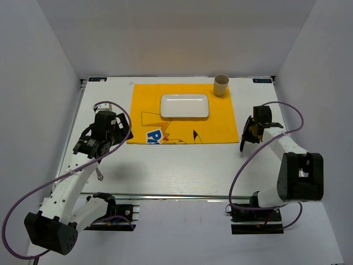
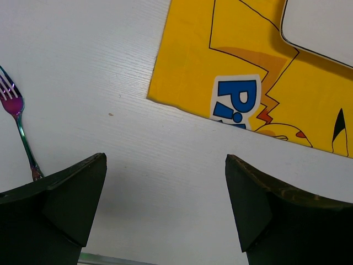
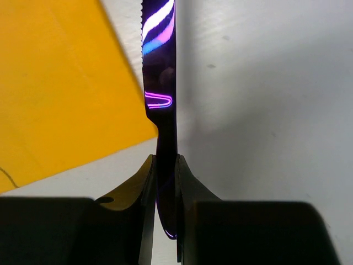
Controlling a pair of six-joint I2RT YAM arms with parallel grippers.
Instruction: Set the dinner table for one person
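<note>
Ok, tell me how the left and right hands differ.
The left hand is wide open and empty; the right hand is shut on a knife. The left hand is left of the yellow mat, the right hand right of it. Both are above the white table.

The surface [image 1: 182, 165] is matt white with a faint wood grain, and a bare metal rail [image 1: 182, 196] runs along its near edge. The yellow mat [image 1: 220, 124] looks like printed cloth. The white plate [image 1: 184, 106] is smooth and glossy, and the tan cup [image 1: 221, 85] looks like dull paper. The knife [image 3: 161, 83] and fork [image 2: 19, 124] are polished metal with a purple-blue sheen. The left claw [image 2: 165, 165] and right claw [image 3: 164, 182] look like matt dark plastic.
</note>
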